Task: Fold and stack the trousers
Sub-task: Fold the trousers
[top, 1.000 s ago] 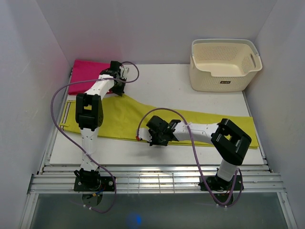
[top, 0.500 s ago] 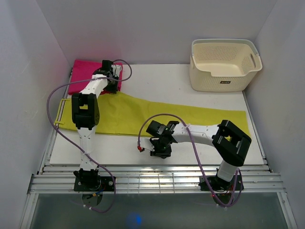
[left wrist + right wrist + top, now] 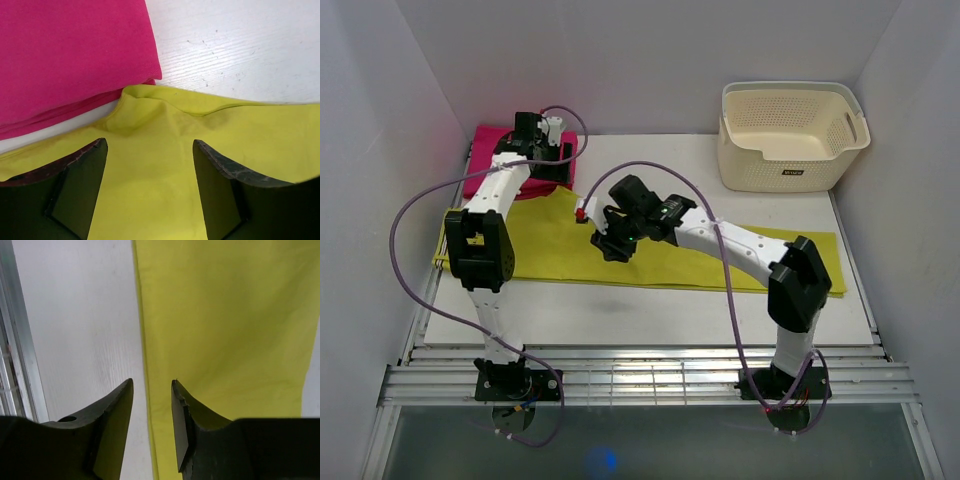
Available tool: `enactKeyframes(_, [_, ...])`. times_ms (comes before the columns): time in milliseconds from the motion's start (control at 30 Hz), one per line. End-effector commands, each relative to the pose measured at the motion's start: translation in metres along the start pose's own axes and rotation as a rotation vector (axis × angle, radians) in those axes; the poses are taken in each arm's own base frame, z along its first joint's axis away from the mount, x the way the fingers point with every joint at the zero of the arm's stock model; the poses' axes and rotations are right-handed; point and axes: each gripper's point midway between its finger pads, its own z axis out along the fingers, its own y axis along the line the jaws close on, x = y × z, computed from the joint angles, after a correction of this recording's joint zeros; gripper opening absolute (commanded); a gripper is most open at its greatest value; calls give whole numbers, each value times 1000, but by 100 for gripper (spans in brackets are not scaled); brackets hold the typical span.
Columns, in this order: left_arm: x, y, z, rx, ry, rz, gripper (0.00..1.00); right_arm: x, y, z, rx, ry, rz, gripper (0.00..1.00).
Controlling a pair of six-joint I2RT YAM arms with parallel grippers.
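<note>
I found the left gripper wide above the trousers, the right gripper narrowly parted, both empty. The regrasp should take the edge squarely, clear of the pink cloth.

- Open table at the back, between the pink cloth and the basket, gives a wide lane.
- A bare strip runs in front of the trousers, blocked at its left end by the left arm and at its right end by the right arm.
- That arm slants over the trousers' middle, and its cable loops over the back lane.
- The left arm bars the left edge.
- Walls close the left, back and right; the basket fills the back right corner.
- Left gripper: wide gap, only fabric below.
- Right gripper: narrow gap, nothing in it.
</note>
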Motion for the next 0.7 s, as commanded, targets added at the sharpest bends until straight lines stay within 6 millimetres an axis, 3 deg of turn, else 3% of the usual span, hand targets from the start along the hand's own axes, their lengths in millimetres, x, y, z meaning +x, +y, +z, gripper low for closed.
enactKeyframes(0, [-7,12,-32,-5,-37,-71,80,-56,-1,38,-14,-128,2,43])
enactKeyframes(67, [-7,21,-29,25,-32,-124,79,-70,5,57,-15,-138,-30,42])
enactKeyframes(100, [-6,24,-27,35,-27,-146,78,-65,6,77,-20,-114,-30,42])
enactKeyframes(133, [-7,25,-20,50,-18,-164,77,-80,8,84,-11,-145,-55,42])
enactKeyframes(167, [-5,39,-19,64,-17,-201,76,-81,4,92,15,-143,-59,41])
enactKeyframes(267, [5,33,-12,147,22,-231,68,-70,-5,131,41,-128,-9,38])
enactKeyframes(367, [19,30,-18,205,49,-300,60,-53,2,152,14,-63,-18,30])
enactKeyframes(400, [21,21,-22,272,48,-314,58,-37,9,163,-20,-23,-18,25])
enactKeyframes(433, [28,19,-27,296,65,-332,49,-28,17,167,-59,0,-26,15])
enactKeyframes(467, [34,18,-31,317,76,-353,45,-23,29,166,-117,12,-17,11])
enactKeyframes(500, [50,2,-38,397,113,-378,42,-6,42,163,-168,55,-1,8])
enactKeyframes(533, [60,-4,-43,431,134,-388,37,-2,51,158,-200,56,-1,8])
enactKeyframes(567, [66,-12,-52,457,139,-391,34,6,69,142,-254,52,6,8])
enactKeyframes(600, [95,-26,-52,514,196,-406,33,-2,74,134,-271,5,-3,8])
enactKeyframes(633, [109,-32,-55,530,221,-421,32,-8,77,124,-275,-27,-6,8])
enactKeyframes(667, [125,-38,-56,539,253,-439,29,-28,77,100,-255,-88,-5,8])
